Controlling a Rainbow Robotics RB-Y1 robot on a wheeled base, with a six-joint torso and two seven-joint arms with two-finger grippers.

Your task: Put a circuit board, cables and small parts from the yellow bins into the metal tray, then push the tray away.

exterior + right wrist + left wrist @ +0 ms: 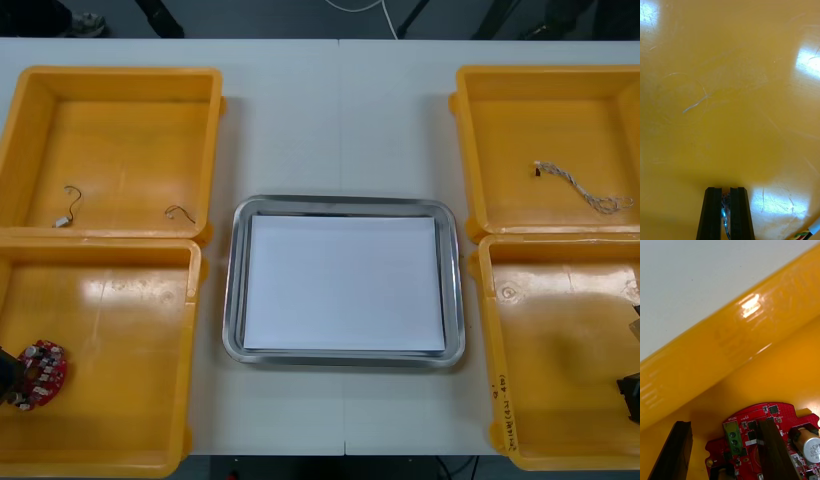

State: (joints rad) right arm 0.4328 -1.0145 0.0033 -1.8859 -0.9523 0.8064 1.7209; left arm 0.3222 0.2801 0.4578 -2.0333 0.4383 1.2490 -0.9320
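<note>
While the left tool (723,423) is held wide in the near left yellow bin (110,340), its fingers (675,453) are set astride the edge of the round red circuit board (763,435), seemingly so that it can be gripped by the rim. The right tool (725,192) is held narrow over the near right yellow bin (560,340), with what is judged a small metal part (723,214) pinched between. The metal tray (232,300), white inside, is kept between the bins on the surface (330,100), within reach of both arms. "MOTOR" seems printed beside the board's green terminal block (732,437); 63 and 330 seem marked on its capacitor (810,446).
</note>
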